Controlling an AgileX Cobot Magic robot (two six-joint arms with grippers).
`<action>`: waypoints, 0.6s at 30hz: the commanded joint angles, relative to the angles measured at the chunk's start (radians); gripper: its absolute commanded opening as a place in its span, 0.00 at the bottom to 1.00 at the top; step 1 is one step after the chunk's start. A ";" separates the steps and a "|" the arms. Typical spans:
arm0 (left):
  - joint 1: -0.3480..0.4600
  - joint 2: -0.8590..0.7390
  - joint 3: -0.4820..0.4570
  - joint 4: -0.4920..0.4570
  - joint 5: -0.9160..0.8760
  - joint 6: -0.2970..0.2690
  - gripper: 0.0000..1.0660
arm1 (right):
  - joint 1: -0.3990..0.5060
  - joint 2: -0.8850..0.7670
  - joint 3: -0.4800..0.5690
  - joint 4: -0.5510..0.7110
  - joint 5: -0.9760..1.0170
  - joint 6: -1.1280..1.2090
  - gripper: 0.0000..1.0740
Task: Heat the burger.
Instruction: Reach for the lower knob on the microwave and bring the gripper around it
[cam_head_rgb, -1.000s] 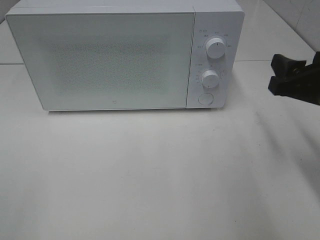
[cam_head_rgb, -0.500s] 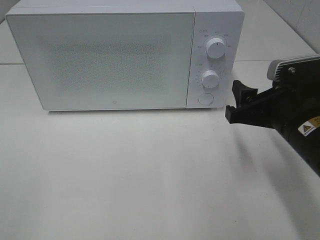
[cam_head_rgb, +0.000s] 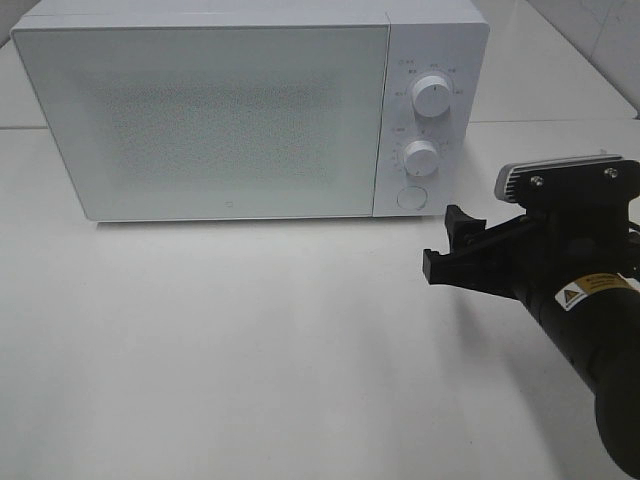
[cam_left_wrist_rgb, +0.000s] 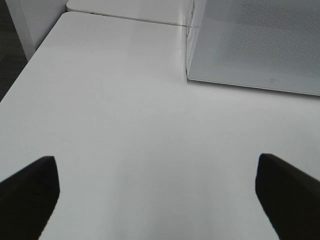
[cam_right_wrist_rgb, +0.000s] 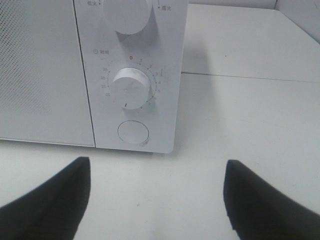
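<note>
The burger is out of view. A white microwave (cam_head_rgb: 200, 120) stands at the back of the table with its door shut, and the frosted door hides its inside. My right gripper (cam_head_rgb: 445, 243) is open and empty. It hovers just in front of the microwave's control panel, to the lower right of the round door button (cam_head_rgb: 410, 197). The right wrist view looks between the black fingers (cam_right_wrist_rgb: 55, 200) at the timer knob (cam_right_wrist_rgb: 131, 85) and the button (cam_right_wrist_rgb: 133, 132). My left gripper (cam_left_wrist_rgb: 156, 165) is open and empty over bare table, near the microwave's left front corner (cam_left_wrist_rgb: 189, 75).
The control panel carries an upper knob (cam_head_rgb: 431, 96) and a lower knob (cam_head_rgb: 420, 158). The white table (cam_head_rgb: 250, 350) stretches out in front of the microwave. In the left wrist view the table's edge (cam_left_wrist_rgb: 30, 65) drops to dark floor.
My right arm has come in from the right edge, moving left and toward the front, and now sits near the control panel. The jaws stayed open. The microwave is unchanged.
</note>
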 joint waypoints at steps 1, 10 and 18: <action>0.003 -0.015 0.001 -0.005 -0.011 0.002 0.94 | 0.004 0.019 -0.020 -0.005 -0.108 -0.011 0.69; 0.003 -0.015 0.001 -0.005 -0.011 0.002 0.94 | 0.004 0.043 -0.020 -0.008 -0.146 -0.011 0.69; 0.003 -0.015 0.001 -0.003 -0.011 0.002 0.94 | 0.001 0.043 -0.066 -0.009 -0.157 -0.015 0.69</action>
